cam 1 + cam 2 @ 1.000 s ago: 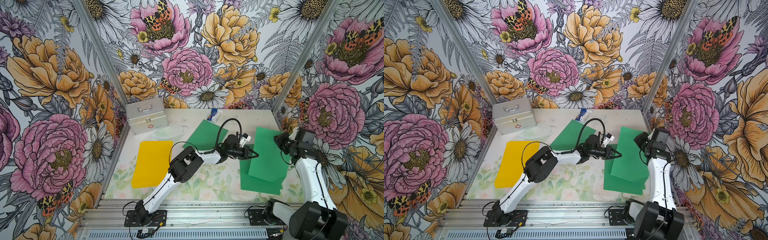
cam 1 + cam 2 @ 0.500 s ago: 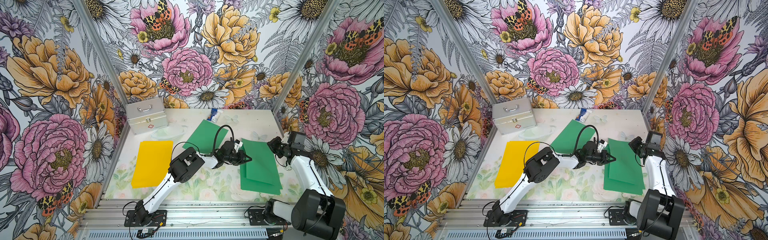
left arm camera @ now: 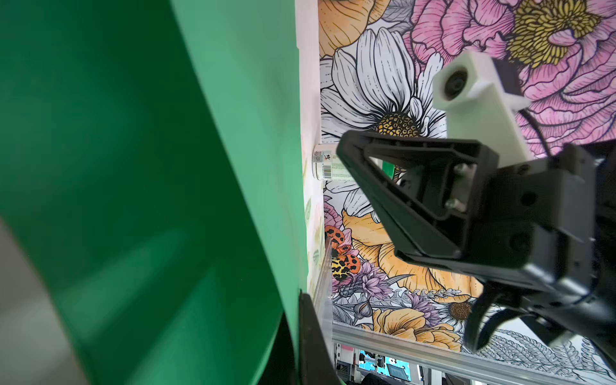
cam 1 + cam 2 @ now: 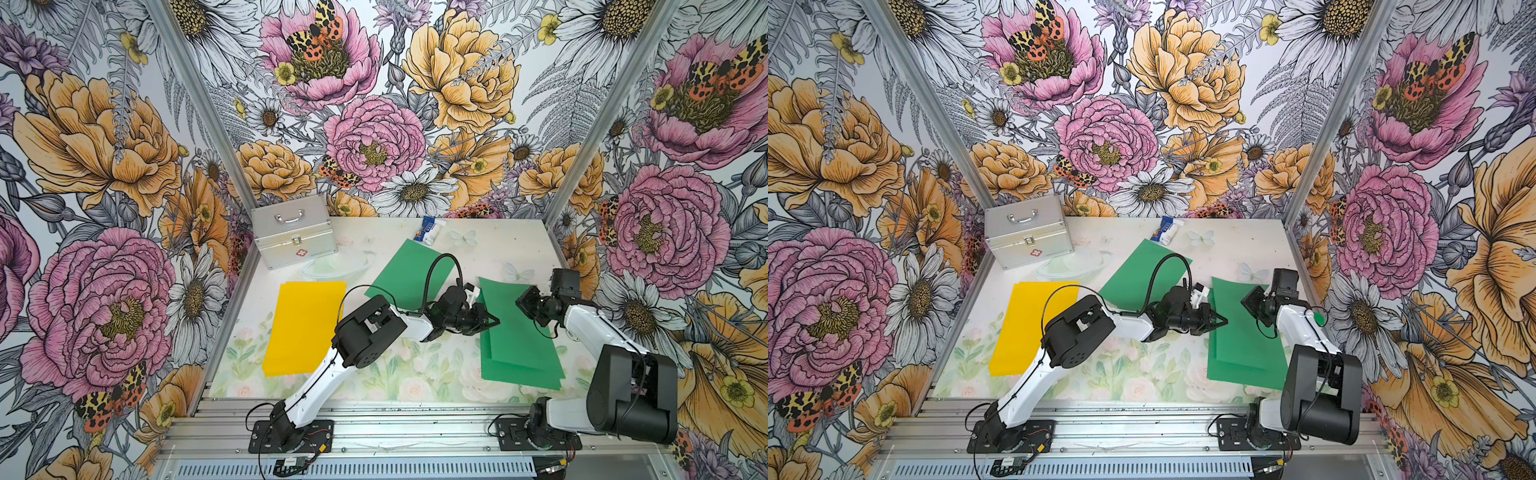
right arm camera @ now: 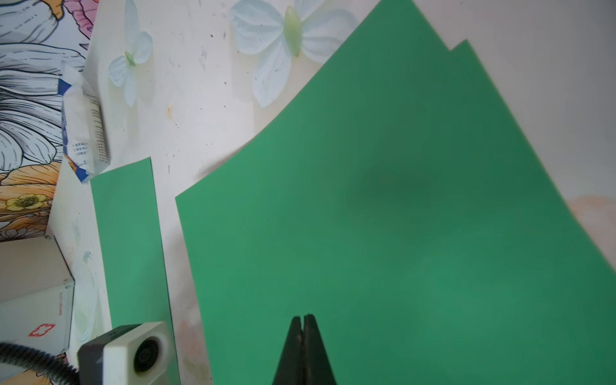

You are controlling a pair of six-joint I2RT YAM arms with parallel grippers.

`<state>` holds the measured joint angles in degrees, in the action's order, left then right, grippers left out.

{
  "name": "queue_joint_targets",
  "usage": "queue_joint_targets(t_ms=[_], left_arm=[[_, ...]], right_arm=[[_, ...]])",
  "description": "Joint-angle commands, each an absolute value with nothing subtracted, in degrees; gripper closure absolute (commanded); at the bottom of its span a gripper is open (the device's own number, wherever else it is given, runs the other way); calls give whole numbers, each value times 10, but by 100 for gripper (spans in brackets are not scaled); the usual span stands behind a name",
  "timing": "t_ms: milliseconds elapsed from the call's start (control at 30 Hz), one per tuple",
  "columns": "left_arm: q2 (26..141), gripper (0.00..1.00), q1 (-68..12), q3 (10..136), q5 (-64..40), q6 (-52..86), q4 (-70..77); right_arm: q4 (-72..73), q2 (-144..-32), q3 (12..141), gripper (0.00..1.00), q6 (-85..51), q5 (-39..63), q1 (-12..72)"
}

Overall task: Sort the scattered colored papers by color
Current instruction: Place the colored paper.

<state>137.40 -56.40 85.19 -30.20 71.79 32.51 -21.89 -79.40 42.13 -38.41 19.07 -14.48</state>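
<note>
Green pile (image 4: 519, 365): at least two green sheets lie stacked at the right side of the table (image 4: 415, 378), with a lower corner peeking out past the upper one.
Top green sheet (image 4: 513, 332): it sits slightly askew on the pile, and in the left wrist view it bows upward (image 3: 133, 166).
Left gripper (image 4: 492, 321): it is clamped tight at that sheet's left edge and appears to pinch it.
Right gripper (image 5: 303, 321): its fingers are pressed together over the pile's far end, with nothing visible between them.
Elsewhere: a lone green sheet (image 4: 409, 274) lies mid-table, partly under the left arm and just beside the blue-and-white packet (image 4: 430, 230). A yellow sheet (image 4: 305, 326) lies at the left, in front of the silver case (image 4: 293, 230).
Hazard, drag: if the left arm pulls back before letting go, it likely hauls the top sheet off the pile or creases the bow.
Hazard, sweep: the left forearm sits low over the lone green sheet and could push it further astray.
</note>
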Motion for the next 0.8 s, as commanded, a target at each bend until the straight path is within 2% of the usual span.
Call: queue_joint_targets(t_ms=[0,767], left_arm=[[1346,100,-569,835,-300,722,331],[1338,100,-572,804,-306,739,330]], right_arm=[[-198,-805,414,100,-375,175,-140],[-157,-891,398,100,-407,172,-134]])
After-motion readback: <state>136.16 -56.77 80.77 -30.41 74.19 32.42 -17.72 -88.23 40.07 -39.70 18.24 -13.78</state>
